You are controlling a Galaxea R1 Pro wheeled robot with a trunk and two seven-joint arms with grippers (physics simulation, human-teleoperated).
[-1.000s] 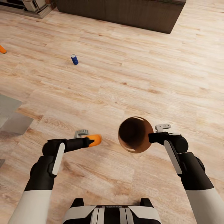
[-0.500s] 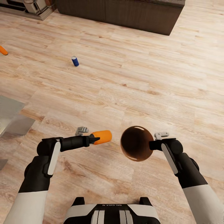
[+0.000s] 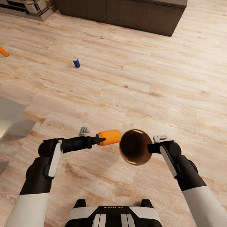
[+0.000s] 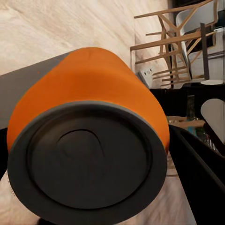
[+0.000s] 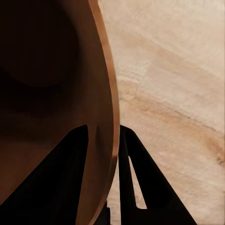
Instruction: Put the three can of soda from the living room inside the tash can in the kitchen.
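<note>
While the left gripper point(image 3: 98, 140) pinches one orange soda can point(image 3: 109, 137) lying sideways, that can's free end sits just beside the trash can point(image 3: 136, 147). The right gripper point(image 3: 149, 148) clamps the trash can's rim. Beyond the trash can, a blue can point(image 3: 76, 62) stands on the wood floor point(image 3: 132, 78), and another orange can point(image 3: 3, 51) lies farther off.

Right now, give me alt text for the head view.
The left gripper holds an orange soda can sideways beside the glossy copper-brown round bin gripped by the right gripper. A dark blue can stands on the wood plank floor beyond.
</note>
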